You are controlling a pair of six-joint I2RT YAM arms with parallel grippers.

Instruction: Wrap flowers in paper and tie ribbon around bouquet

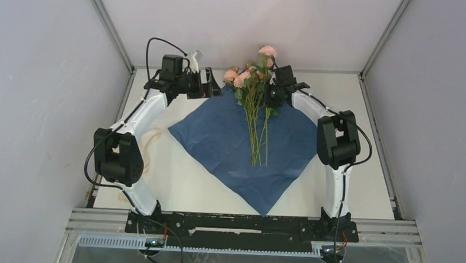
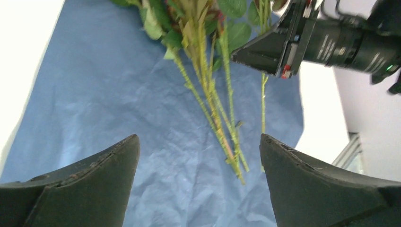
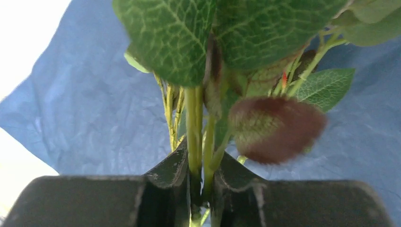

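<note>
At the far corner of the paper [image 1: 230, 149], pinches the flowers [image 1: 253, 94] by the stems in the right gripper [image 3: 201, 179], stem ends on the paper's middle; holds the left gripper [image 2: 198, 156] wide, empty, over its far-left edge; white lettering [image 2: 331, 45] on the right wrist unreadable.

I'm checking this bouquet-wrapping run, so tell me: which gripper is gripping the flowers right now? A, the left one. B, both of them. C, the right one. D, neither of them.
C: the right gripper is closed on the stems of the flowers, while the left gripper hangs open over the paper with nothing in it.
</note>
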